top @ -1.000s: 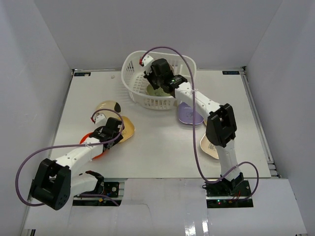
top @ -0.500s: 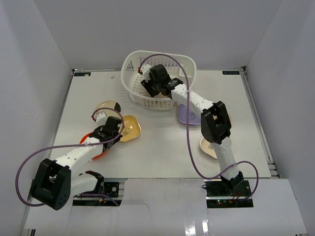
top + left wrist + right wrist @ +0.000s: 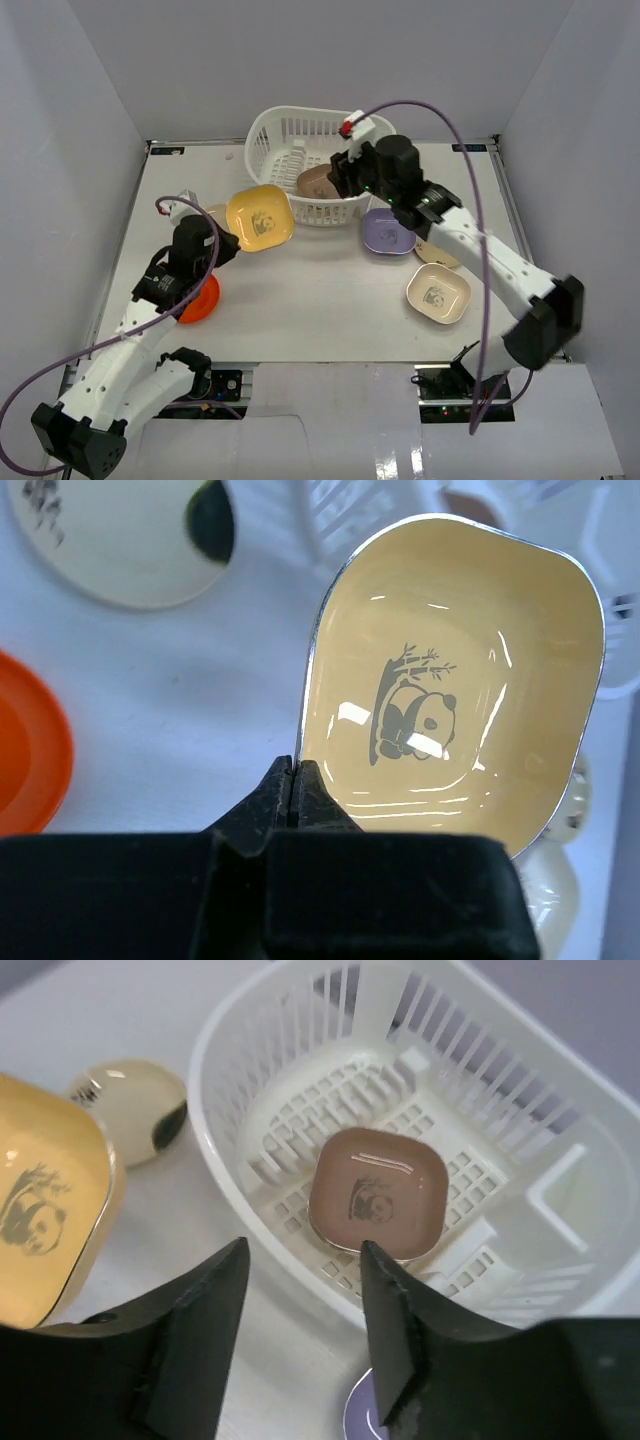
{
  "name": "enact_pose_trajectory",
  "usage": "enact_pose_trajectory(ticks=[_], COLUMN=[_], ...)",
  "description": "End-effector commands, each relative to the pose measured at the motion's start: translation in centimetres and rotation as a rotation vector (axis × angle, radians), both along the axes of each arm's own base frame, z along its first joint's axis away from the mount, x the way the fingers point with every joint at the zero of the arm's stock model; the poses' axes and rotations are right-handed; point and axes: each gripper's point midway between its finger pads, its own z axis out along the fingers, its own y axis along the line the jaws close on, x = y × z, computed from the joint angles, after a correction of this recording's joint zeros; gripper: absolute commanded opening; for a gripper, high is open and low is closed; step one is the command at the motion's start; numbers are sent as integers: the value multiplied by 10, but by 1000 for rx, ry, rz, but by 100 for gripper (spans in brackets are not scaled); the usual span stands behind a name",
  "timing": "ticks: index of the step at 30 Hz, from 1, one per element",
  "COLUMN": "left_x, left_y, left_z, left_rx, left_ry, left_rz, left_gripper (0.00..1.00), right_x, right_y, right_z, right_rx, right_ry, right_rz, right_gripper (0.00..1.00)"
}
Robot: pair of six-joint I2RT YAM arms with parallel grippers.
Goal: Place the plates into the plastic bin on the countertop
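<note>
My left gripper (image 3: 293, 777) is shut on the rim of a yellow panda plate (image 3: 455, 680), holding it tilted above the countertop (image 3: 320, 290), just left of the white plastic bin (image 3: 275, 150). The top view shows the same yellow plate (image 3: 260, 218) ahead of the left gripper (image 3: 228, 243). A mauve-brown plate (image 3: 378, 1192) lies flat on the bin's (image 3: 225, 1050) perforated bottom. My right gripper (image 3: 305, 1250) hangs open and empty over the bin's near wall. From above, the right gripper (image 3: 345, 178) is at the bin's right front, beside the mauve-brown plate (image 3: 318, 180).
On the countertop lie a lavender plate (image 3: 388, 232), a cream plate (image 3: 438, 292), a tan plate (image 3: 442, 254) partly under the right arm, an orange-red plate (image 3: 197, 298) by the left arm, and a round cream plate (image 3: 120, 550) with a dark patch. White walls bound three sides.
The left gripper shut on the yellow plate and lifted it toward the bin. The right gripper opened and drew back from inside the bin, where the mauve-brown plate now shows.
</note>
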Motion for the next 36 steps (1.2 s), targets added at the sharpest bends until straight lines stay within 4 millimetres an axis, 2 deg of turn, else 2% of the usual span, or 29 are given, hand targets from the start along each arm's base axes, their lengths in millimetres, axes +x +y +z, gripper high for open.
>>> enact_pose_trajectory(ticks=[1, 2, 3, 4, 5, 6, 7, 8, 9, 10, 11, 12, 13, 14, 15, 16, 18, 22, 26, 28, 29, 31, 36], left_x=[18, 27, 36, 53, 65, 75, 95, 108, 119, 129, 149, 158, 167, 181, 189, 196, 214, 236, 247, 249, 249, 249, 246], left_y=[-17, -24, -28, -36, -43, -48, -59, -67, -74, -79, -89, -95, -99, -108, -113, -118, -130, -142, -150, -154, -153, -153, -156], left_z=[63, 93, 101, 96, 120, 126, 112, 132, 133, 131, 127, 123, 118, 98, 102, 96, 80, 58, 32, 20, 18, 13, 22], left_rx=[-36, -51, -44, -19, -29, -25, -3, -16, -16, -15, -8, -8, -6, 7, 1, 2, 9, 36, 67, 82, 89, 90, 82], left_ry=[-114, -163, -170, -147, -192, -200, -162, -194, -191, -183, -168, -157, -147, -106, -115, -103, -77, -35, 15, 34, 37, 46, 31], left_rz=[-76, -92, -100, -116, -129, -138, -152, -165, -175, -181, -188, -193, -195, -200, -204, -209, -216, -217, -224, -235, -231, -230, -249], left_gripper=[0, 0, 0, 0, 0, 0, 0, 0, 0, 0, 0, 0, 0, 0, 0, 0, 0, 0, 0, 8, 18, 25, 46], right_x=[-26, -37, -43, -47, -57, -59, -60, -66, -74, -77, -79, -84, -84, -84, -83, -82, -79, -70, -60, -55, -49, -44, -38], right_y=[-28, -41, -55, -63, -79, -85, -93, -100, -107, -112, -116, -121, -123, -126, -126, -128, -126, -121, -117, -115, -113, -112, -107], right_z=[32, 36, -6, -18, -48, -55, -64, -66, -89, -95, -95, -112, -116, -123, -129, -134, -146, -156, -183, -192, -190, -196, -210], right_rx=[165, 200, 152, 166, 138, 150, 162, 174, 150, 149, 167, 149, 150, 140, 127, 114, 87, 75, 17, -15, -20, -49, -71], right_ry=[-57, -57, 0, 29, 72, 72, 92, 94, 127, 131, 126, 149, 152, 164, 174, 183, 210, 213, 248, 252, 242, 240, 254], right_rz=[-79, -102, -150, -186, -222, -241, -271, -280, -285, -294, -307, -314, -320, -328, -330, -334, -334, -326, -317, -310, -313, -311, -296], right_gripper=[52, 43, 37, 31, 23, 20, 17, 12, 12, 12, 12, 13, 22, 28, 35, 46, 52, 58, 59, 60, 60, 60, 59])
